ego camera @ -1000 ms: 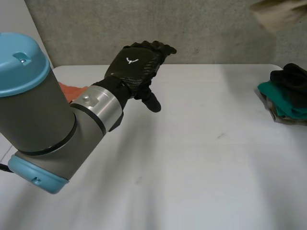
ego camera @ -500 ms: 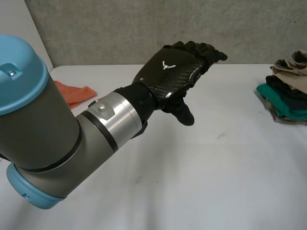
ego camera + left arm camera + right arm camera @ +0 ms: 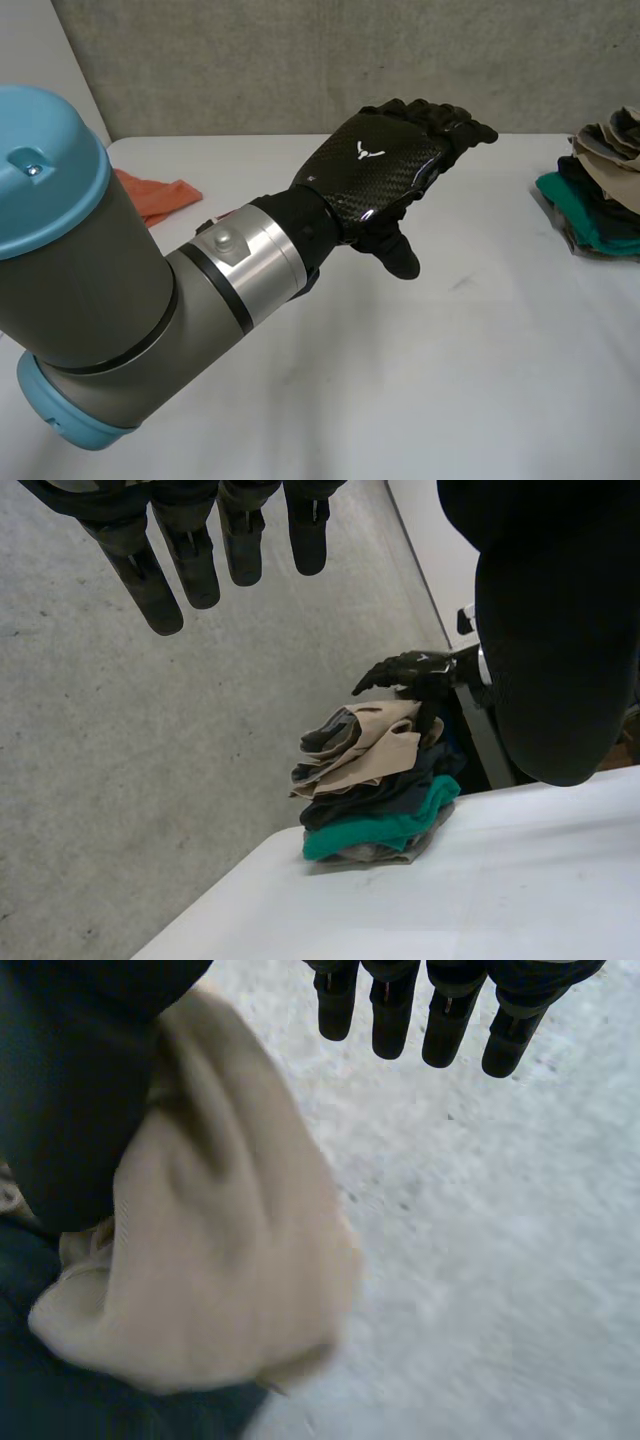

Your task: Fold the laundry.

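Head view, clothes pile (image 3: 592, 214) cut off, apparently stacked

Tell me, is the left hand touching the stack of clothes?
Apart. Head view shows bare white table between the left hand and the stack of clothes.
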Available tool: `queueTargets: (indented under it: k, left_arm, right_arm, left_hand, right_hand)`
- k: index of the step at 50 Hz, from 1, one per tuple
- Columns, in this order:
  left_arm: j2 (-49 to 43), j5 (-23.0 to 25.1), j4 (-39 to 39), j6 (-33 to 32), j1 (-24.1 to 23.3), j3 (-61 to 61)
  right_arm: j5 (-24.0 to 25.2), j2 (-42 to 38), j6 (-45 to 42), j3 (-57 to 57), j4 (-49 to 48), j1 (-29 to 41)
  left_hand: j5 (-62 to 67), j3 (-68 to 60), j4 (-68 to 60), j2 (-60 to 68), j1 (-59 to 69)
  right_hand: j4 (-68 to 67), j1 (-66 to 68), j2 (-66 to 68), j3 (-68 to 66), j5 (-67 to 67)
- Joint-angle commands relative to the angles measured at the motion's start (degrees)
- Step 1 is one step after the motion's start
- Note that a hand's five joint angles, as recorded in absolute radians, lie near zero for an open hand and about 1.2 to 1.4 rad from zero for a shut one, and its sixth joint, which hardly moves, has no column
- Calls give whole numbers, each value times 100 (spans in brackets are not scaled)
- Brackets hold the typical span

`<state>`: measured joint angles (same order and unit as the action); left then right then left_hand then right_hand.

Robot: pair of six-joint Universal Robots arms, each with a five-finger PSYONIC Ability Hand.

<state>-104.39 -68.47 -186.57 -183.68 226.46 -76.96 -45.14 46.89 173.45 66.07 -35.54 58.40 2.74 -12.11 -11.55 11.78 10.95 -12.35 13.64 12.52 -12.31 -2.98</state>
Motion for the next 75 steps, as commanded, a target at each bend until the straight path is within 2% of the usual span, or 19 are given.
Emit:
queueTargets:
  k: [1,5,9,13,17,23,26,29,33,40,46,50,55,60,64,65,68,73,75]
  left_arm:
    - [94,1,-2,8,-22,23]
    - [120,0,-2,17,-22,49]
    - [155,-17,-2,17,-31,84]
    - [269,-52,-2,17,-23,111]
    - [366,-175,-64,-1,-14,198]
    - [542,-1280,-160,-53,170,470]
    - [551,-1598,-169,-132,486,541]
    - [516,-1669,-196,-404,1136,506]
    - [227,-1669,-248,-993,2103,480]
    - [-1355,-1643,-599,-2460,3299,787]
    - [-2908,-1346,-732,-3383,4037,1374]
    - [-3656,-985,-732,-3508,4231,1884]
    - [-4361,-931,-732,-3534,4346,2500]
    - [-4748,-940,-723,-3534,4381,2896]
    - [-4933,-949,-732,-3525,4381,3125]
    - [-4933,-966,-740,-3534,4372,3143]
    - [-4881,-1185,-837,-3508,4346,3178]
    - [-4251,-1993,-1066,-3210,3987,2872]
    - [-3890,-1977,-1066,-2903,3837,2626]
  right_arm:
    - [-197,646,-1444,556,759,-566]
    - [-486,1111,-1971,592,1163,-1058]
    - [-1285,1568,-2218,451,1322,-1287]
    - [-2522,1911,-2298,179,1313,-1278]
    - [-3087,2270,-2166,196,1260,-964]
    - [-2843,3186,-1666,731,1234,521]
    - [-2212,3546,-1516,1302,1225,1312]
    - [-1483,3906,-1585,1959,1216,2076]
    - [-972,4013,-1804,2707,1181,2815]
    - [-1365,3575,-2840,3613,1277,3949]
    - [-1990,3081,-3220,4107,1278,4092]
    - [-2060,3028,-3203,4379,1260,4057]
    - [-1999,3028,-3177,4581,1207,4074]
    - [-1964,3019,-3185,4635,1207,4065]
    - [-1981,3019,-3177,4652,1199,4022]
    - [-1981,3019,-3177,4652,1199,4013]
    - [-1999,3019,-3168,4670,1190,3986]
    - [-2043,3028,-3159,4696,1146,3960]
    - [-2069,3037,-3150,4705,1059,3916]
  left_hand:
    - [-274,211,155,-178,-95]
    - [-274,211,155,-178,-95]
    - [-274,211,155,-178,-95]
    - [-274,211,155,-178,-95]
    - [-274,211,155,-178,-95]
    - [-274,211,155,-178,-95]
    - [-269,206,150,-173,-91]
    - [-235,173,116,-140,-57]
    - [-252,189,133,-156,-74]
    - [-269,206,150,-173,-91]
    - [-269,206,150,-173,-91]
    - [-269,206,150,-173,-91]
    - [-135,72,16,-39,43]
    - [1326,-1389,-1445,1422,1504]
    - [4819,-4882,-4938,4915,4997]
    - [6643,-6706,-6762,6739,6821]
    - [6726,-6789,-6845,6822,6905]
    - [6726,-6789,-6845,6822,6905]
    - [6726,-6789,-6845,6822,6905]
  right_hand:
    - [235,-364,-252,231,298]
    - [235,-364,-252,231,298]
    - [235,-364,-252,231,298]
    - [235,-364,-252,231,298]
    - [235,-364,-252,231,298]
    - [235,-364,-252,231,298]
    - [235,-364,-252,231,298]
    - [235,-364,-252,231,298]
    - [235,-364,-252,231,298]
    - [235,-364,-252,231,298]
    - [235,-364,-252,231,298]
    - [235,-364,-252,231,298]
    - [235,-364,-252,231,298]
    - [235,-364,-252,231,298]
    - [235,-364,-252,231,298]
    - [235,-364,-252,231,298]
    - [235,-364,-252,231,298]
    - [235,-364,-252,231,298]
    - [235,-364,-252,231,298]
